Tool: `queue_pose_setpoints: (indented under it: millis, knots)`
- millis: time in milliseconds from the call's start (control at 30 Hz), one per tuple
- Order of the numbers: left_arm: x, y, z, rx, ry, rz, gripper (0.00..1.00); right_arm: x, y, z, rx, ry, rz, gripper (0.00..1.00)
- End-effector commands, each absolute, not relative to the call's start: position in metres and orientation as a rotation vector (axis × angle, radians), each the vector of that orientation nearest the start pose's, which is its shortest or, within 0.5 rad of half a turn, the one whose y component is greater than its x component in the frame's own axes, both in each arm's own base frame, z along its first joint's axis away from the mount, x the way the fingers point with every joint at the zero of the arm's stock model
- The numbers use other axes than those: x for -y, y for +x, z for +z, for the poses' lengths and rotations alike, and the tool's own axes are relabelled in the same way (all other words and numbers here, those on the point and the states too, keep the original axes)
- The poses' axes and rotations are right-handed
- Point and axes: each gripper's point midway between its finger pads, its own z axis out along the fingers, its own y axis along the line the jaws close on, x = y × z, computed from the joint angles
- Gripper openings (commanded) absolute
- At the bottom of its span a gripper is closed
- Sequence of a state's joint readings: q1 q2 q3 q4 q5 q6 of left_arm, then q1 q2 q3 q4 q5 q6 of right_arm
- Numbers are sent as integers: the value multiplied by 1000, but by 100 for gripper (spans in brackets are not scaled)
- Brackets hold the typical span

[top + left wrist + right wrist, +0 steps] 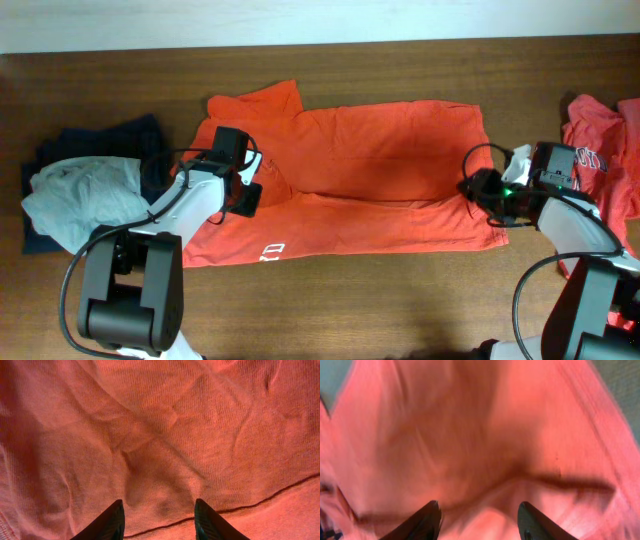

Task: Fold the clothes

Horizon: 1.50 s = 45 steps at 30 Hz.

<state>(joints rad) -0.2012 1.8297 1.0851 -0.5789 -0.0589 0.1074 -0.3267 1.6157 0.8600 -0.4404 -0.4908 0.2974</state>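
while the orange-red t-shirt (380, 170) lies spread across the middle of the table (400, 310), the left end effector (157, 507) hangs open over its left part and the right end effector (479, 510) stands open at its right edge, neither gripping cloth. a pale grey garment (75, 195) lies on a navy garment (120, 135) at the left end, and 1 more red shirt (600, 160) lies at the right end.

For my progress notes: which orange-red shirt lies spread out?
The middle shirt, laid out wide; the other shirt lies bunched at the far right.
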Motion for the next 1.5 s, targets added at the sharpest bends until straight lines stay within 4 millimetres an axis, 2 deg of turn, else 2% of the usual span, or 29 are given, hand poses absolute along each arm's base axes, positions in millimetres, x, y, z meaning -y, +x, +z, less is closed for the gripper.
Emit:
queue_pose_setpoints:
  millis: [0,100,300,433,600,700,733,867,1033,1267,1467]
  knots:
    - [64,360,3,-2876,418,52,45,39,329,40,-2681,599,543,54]
    - [65,361,4,-2872,418,51,45,54,320,31,-2729,623,399,53]
    - [65,365,4,-2857,415,49,45,59,332,31,-2688,604,374,48]
    - [65,364,4,-2857,415,49,45,50,335,24,-2710,554,370,46]
    - [65,364,4,-2857,415,49,45,42,336,15,-2760,488,231,44]
    - [65,364,4,-2858,415,50,46,45,336,14,-2760,504,170,37]
    - [65,364,4,-2858,415,49,46,48,335,14,-2759,521,154,30]
    - [65,364,4,-2858,415,50,46,53,335,15,-2756,529,111,18]
    - [65,364,4,-2859,415,50,45,59,340,23,-2730,529,75,14]
    - [65,364,4,-2861,416,50,46,66,378,49,-2597,434,56,9]
    - [65,364,4,-2861,416,50,46,70,396,60,-2516,380,33,10]
